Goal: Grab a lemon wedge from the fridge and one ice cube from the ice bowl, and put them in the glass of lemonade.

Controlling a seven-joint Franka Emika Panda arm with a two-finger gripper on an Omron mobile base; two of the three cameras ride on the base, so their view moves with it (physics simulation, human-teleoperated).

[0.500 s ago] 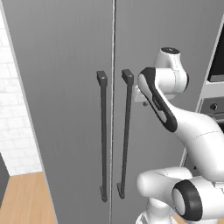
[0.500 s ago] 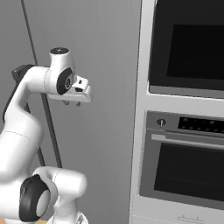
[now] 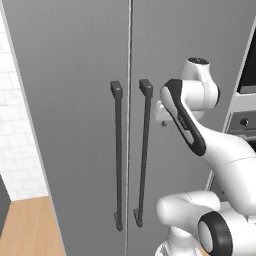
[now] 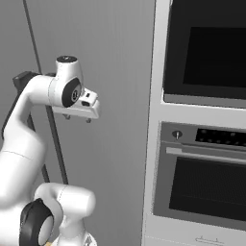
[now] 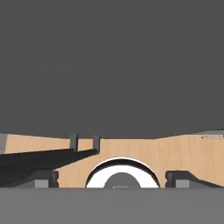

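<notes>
- The fridge (image 3: 90,125) is the task's thing here: a tall grey cabinet, both doors closed, meeting at a thin seam that runs up the middle of its front.
- The lemon wedge would be behind those doors, so, as I judge it, opening a door is the first step and it is not yet done.
- Two dark vertical bar handles flank the seam: the left handle (image 3: 117,155) on the left door and the right handle (image 3: 144,150) on the right door, each close to its door's inner edge, which suits doors that swing outward from the middle.
- The gripper (image 4: 77,116) hangs in front of the right door, near the right handle's upper part but apart from it, pointing downward.
- In the hand view its two finger tips (image 5: 43,179) sit wide apart at the bottom with nothing between them, so the claw is released and empty.
- That view looks down the door face to the wooden floor (image 5: 175,153), with the handles' lower ends (image 5: 84,142) visible.
- To the fridge's right edge stands the oven column (image 4: 202,120), black-fronted and no part of this step.
</notes>
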